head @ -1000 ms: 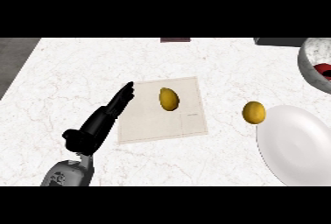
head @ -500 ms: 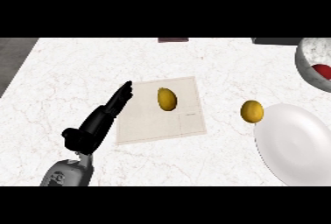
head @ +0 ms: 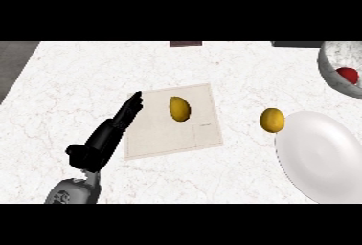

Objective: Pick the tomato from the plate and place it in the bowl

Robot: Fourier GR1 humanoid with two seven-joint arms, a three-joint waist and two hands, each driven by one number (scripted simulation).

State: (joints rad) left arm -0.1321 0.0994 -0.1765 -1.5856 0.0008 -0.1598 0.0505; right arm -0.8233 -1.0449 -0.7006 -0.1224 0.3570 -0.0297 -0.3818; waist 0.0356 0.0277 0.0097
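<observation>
Left hand [head: 107, 136] open, fingers straight, holding nothing, lying along the left edge of the pale mat [head: 170, 139]. One yellow fruit [head: 179, 108] sits on the mat at my 12 o'clock, a second yellow fruit [head: 272, 119] just beside the plate [head: 318, 158] at 3. The tomato [head: 346, 75] sits in the bowl [head: 329, 67], far off at 2 o'clock (my right hand is out of view), so I judge the placing done.
</observation>
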